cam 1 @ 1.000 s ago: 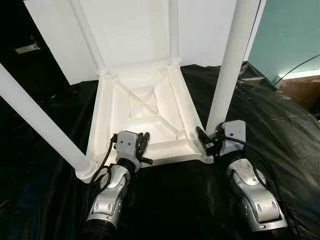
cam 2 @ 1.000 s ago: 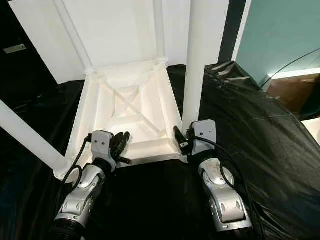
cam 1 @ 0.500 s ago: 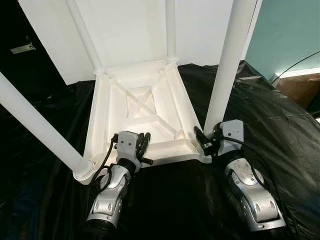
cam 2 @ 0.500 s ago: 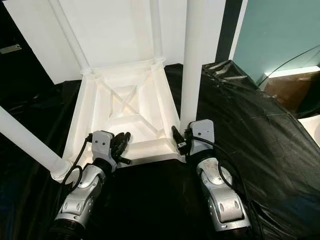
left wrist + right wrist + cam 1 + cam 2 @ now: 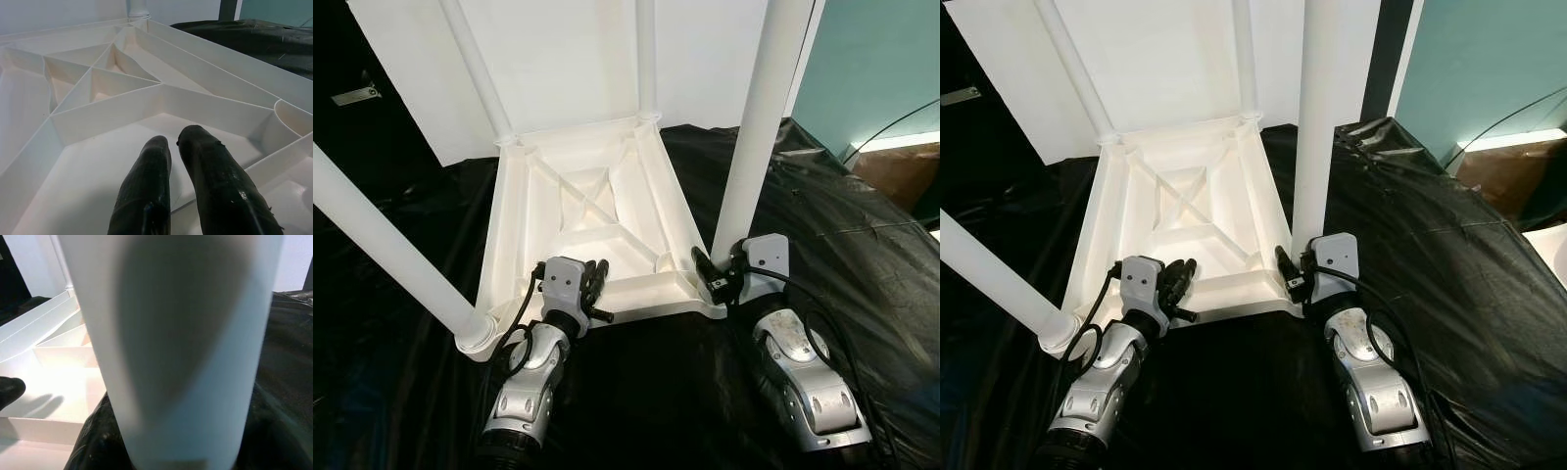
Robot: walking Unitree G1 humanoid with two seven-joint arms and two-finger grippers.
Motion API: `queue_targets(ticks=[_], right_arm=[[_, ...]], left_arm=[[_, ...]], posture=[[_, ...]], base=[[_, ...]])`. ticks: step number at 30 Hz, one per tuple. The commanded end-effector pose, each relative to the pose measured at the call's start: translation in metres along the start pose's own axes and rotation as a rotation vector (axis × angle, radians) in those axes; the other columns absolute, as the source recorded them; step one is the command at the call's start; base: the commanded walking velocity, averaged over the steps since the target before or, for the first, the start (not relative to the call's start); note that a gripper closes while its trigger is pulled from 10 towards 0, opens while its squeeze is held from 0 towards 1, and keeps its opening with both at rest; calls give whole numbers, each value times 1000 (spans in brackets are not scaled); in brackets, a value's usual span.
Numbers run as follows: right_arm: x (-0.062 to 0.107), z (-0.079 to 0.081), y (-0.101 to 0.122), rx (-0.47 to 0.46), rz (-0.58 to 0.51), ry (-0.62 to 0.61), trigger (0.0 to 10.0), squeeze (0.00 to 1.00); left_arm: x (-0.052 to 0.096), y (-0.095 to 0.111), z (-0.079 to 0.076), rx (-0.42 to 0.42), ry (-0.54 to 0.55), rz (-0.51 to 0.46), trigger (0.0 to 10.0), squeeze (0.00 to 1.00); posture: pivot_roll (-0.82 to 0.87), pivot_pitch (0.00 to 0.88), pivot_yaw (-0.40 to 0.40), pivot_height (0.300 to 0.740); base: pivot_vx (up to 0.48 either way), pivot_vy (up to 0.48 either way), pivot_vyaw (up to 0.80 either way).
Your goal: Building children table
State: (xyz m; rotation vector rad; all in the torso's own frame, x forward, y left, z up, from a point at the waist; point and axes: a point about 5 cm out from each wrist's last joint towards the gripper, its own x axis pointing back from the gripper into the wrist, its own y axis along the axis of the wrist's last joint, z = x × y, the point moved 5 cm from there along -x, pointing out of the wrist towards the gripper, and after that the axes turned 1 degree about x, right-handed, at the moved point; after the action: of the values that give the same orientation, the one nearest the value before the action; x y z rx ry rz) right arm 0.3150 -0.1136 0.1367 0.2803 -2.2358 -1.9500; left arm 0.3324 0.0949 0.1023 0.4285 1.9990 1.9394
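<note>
The white children's table (image 5: pixel 570 201) lies upside down on black sheeting, its ribbed underside facing up and its legs pointing up. My left gripper (image 5: pixel 595 278) rests over the near edge; in the left wrist view its fingers (image 5: pixel 146 196) lie side by side above the ribs (image 5: pixel 112 83), shut on nothing. My right gripper (image 5: pixel 724 272) sits at the foot of the near right leg (image 5: pixel 756 127). The leg (image 5: pixel 181 347) stands between its fingers, and one fingertip (image 5: pixel 7 389) is apart from it.
Black plastic sheeting (image 5: pixel 656 392) covers the floor around the table. The near left leg (image 5: pixel 382 245) slants up to the left. A white panel (image 5: pixel 558 59) stands behind, and a teal wall (image 5: pixel 871 69) with a cable is at the right.
The table has not shifted, and my right gripper has stayed at the near right leg. My left gripper has stayed put.
</note>
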Motion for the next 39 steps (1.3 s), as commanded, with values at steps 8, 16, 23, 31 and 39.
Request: queue_targets(ticks=[8, 16, 23, 31, 39], right_arm=[[10, 3, -57, -35, 227, -3, 10000, 0], [9, 3, -57, -36, 226, -4, 10000, 0], [9, 4, -57, -38, 225, -5, 10000, 0], [9, 4, -57, -40, 227, -5, 10000, 0], [18, 6, -53, -41, 235, 41, 10000, 0]], left_arm=[[1, -6, 0, -10, -9, 31, 10000, 0], [1, -6, 0, -11, -9, 29, 10000, 0], [1, -5, -1, -15, -14, 22, 10000, 0], [1, -5, -1, -22, -17, 22, 10000, 0], [2, -4, -1, -30, -19, 19, 10000, 0]], posture=[[-95, 40, 82, 740], [-93, 38, 85, 740], [-94, 40, 88, 740], [-93, 39, 89, 740], [-96, 37, 88, 740]], base=[[-285, 285, 0], [-247, 259, 0], [0, 0, 0], [0, 0, 0], [0, 0, 0]])
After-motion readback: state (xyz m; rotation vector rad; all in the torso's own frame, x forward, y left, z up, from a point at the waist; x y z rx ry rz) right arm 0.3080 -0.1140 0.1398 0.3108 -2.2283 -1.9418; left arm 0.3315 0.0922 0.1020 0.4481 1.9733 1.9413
